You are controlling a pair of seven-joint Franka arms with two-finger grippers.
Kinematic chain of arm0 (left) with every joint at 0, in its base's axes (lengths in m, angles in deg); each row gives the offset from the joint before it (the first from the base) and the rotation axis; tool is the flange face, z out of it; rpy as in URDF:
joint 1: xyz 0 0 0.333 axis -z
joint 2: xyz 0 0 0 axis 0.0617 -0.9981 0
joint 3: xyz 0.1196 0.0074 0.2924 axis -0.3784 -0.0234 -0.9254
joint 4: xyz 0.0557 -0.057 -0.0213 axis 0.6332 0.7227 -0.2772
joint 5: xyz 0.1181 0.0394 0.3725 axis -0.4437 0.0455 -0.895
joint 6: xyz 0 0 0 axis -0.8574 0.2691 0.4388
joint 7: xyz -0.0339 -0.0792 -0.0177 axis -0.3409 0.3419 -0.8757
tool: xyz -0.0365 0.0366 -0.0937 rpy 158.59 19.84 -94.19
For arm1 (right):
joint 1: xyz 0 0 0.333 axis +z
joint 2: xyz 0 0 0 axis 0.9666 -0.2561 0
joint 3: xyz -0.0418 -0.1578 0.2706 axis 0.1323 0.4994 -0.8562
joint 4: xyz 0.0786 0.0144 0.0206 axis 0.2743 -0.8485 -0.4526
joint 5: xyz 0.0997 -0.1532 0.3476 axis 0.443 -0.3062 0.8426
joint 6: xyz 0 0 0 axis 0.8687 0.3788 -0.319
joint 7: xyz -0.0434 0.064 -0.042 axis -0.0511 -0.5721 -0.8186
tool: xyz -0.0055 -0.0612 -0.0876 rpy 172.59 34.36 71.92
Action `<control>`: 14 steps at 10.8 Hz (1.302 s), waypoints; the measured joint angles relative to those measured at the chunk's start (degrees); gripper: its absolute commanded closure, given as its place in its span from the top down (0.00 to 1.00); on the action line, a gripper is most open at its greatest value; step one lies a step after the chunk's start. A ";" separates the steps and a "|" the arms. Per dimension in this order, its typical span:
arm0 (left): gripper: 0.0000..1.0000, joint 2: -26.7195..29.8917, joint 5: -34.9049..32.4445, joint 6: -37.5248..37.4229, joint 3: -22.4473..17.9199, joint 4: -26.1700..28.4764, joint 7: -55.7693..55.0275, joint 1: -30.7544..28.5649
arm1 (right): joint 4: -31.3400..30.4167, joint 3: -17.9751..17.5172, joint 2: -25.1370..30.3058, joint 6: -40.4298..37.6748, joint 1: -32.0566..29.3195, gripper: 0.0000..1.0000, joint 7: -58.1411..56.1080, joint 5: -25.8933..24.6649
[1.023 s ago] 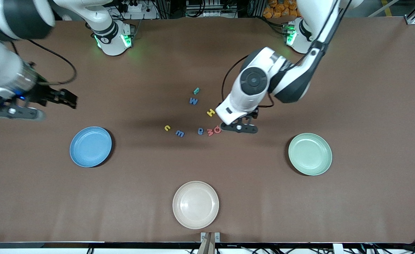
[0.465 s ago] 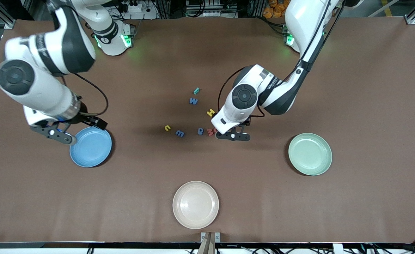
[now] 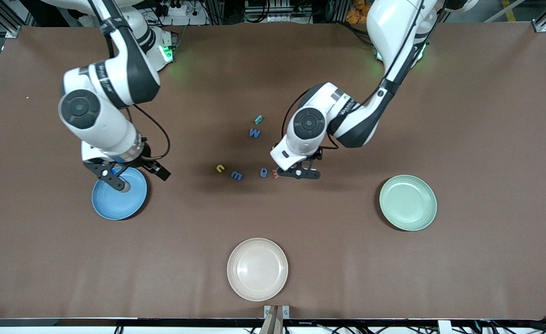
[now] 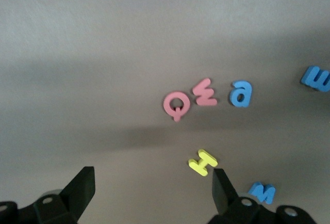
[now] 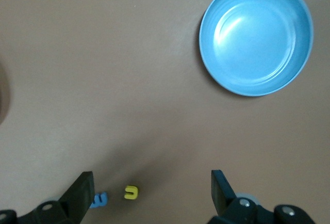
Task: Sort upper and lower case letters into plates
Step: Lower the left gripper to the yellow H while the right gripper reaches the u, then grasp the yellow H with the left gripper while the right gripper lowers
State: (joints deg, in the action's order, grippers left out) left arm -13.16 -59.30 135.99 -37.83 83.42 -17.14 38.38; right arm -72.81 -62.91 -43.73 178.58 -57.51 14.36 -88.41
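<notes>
Left wrist view: chunky toy letters (image 4: pixel 206 126), pink, blue, yellow, lying flat.

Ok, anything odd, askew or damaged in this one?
Nothing damaged or spilled. The letters lie loose mid-table; blue plate and green plate hold none. A third, cream plate sits nearest the camera.

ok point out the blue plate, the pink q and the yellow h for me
blue plate (image 5: pixel 256 37), right wrist view, on the bare middle of its bowl
pink Q (image 4: pixel 176 104), left wrist view, on the ring of the letter
yellow H (image 4: pixel 203 162), left wrist view, on its crossbar
</notes>
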 measured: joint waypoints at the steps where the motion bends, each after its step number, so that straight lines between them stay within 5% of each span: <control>1: 1.00 -0.16 0.00 0.70 0.00 0.95 -2.63 0.86 | -2.62 -0.02 -0.16 3.63 1.15 1.00 3.04 0.06; 5: 1.00 -1.00 0.00 12.51 0.24 8.57 -18.22 3.04 | -5.69 -0.04 -5.74 12.76 4.79 1.00 14.29 0.20; 8: 1.00 -2.46 0.00 14.04 0.26 9.24 -32.37 5.48 | -5.68 -0.04 -11.33 17.65 7.35 1.00 17.21 0.24; 14: 1.00 -4.88 0.00 19.18 0.11 9.36 -41.49 5.79 | -5.58 -0.02 -17.01 20.25 12.27 1.00 22.39 0.20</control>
State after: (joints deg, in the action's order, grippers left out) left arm -18.04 -59.30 155.17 -37.71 92.79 -58.63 44.17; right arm -78.38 -62.93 -60.75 198.83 -45.25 36.75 -88.21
